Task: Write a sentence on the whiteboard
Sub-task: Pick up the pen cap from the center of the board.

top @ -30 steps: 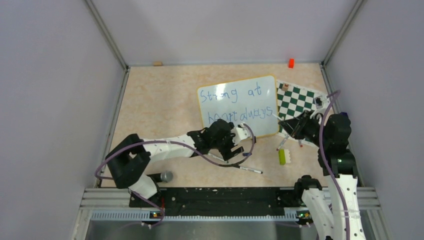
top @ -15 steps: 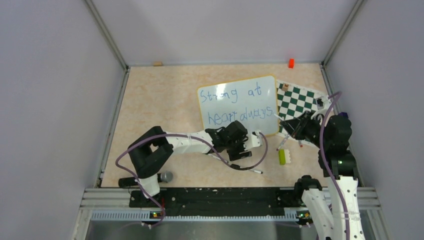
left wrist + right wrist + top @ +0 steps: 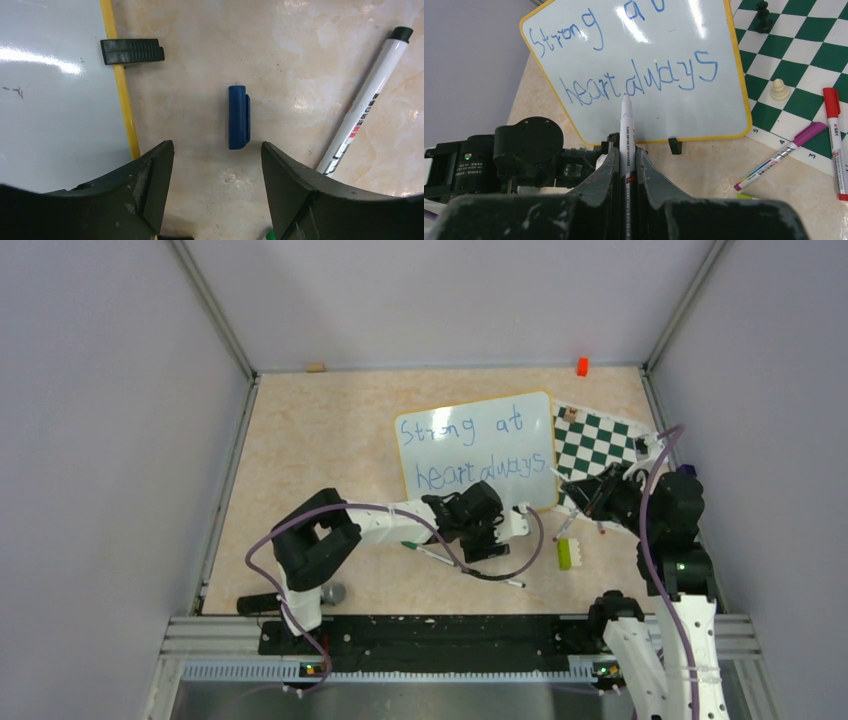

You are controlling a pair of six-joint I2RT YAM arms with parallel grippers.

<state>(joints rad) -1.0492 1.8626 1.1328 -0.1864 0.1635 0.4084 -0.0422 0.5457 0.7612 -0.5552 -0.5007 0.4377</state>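
The whiteboard stands mid-table, its yellow rim toward me; the sentence in blue reads "Strong at heart always" in two lines. My right gripper hovers off the board's right corner, shut on a white marker whose tip points at the board. My left gripper is below the board's near edge, open and empty. A blue pen cap lies on the table just ahead of its fingertips, beside the board's rim and a black clip foot.
A green-and-white chessboard with chess pieces sits right of the board. Loose markers lie about: purple, red, a white one, a green-capped one. A yellow-green block, an orange block and side walls surround the area.
My left arm has reached further right, toward the board's near right corner, with its jaws somewhat narrower. A green-capped marker now lies uncovered behind it. The right arm has barely moved.
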